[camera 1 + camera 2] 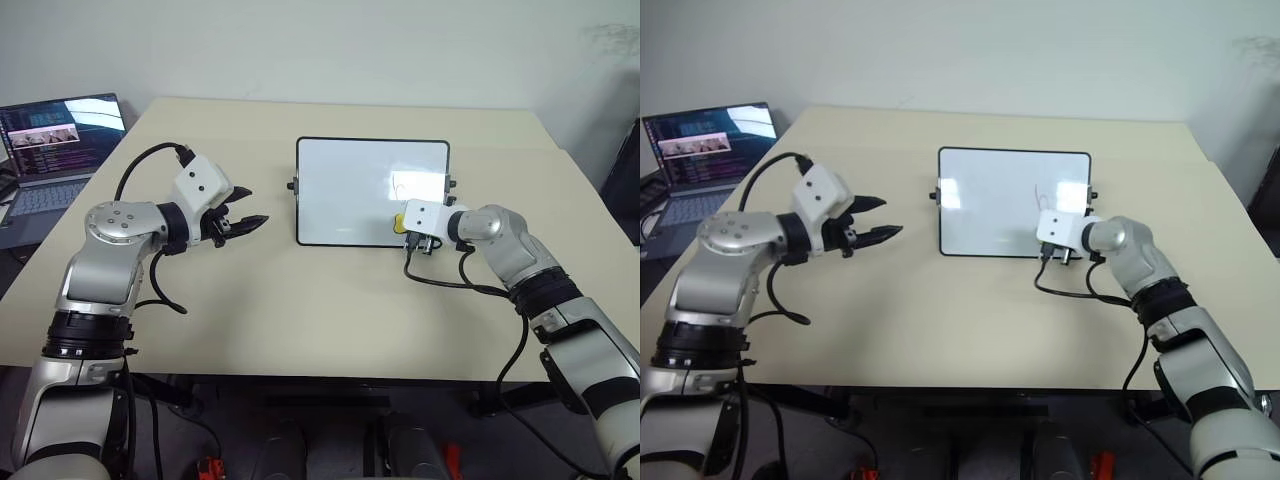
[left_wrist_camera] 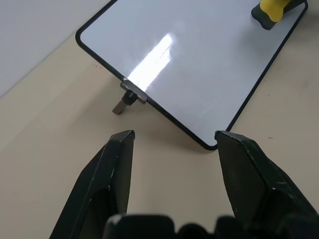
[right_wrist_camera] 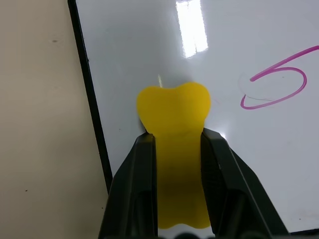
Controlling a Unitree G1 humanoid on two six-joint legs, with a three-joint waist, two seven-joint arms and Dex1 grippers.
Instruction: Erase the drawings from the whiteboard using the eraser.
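The whiteboard (image 1: 355, 190) lies flat at the table's middle, black-framed with a knob on each short side. A thin reddish drawing (image 3: 279, 82) curls on its right part, faint in the head views (image 1: 398, 186). My right gripper (image 3: 175, 142) is shut on the yellow eraser (image 3: 174, 117), which rests over the board's near right corner (image 1: 399, 222), just beside the stroke. My left gripper (image 1: 248, 222) hovers open to the left of the board, its fingers (image 2: 107, 169) aimed at the board's near left corner with nothing between them.
An open laptop (image 1: 55, 150) stands off the table's far left. The beige table (image 1: 300, 310) has bare surface in front of the board. A black cable (image 1: 455, 283) loops from my right wrist onto the table.
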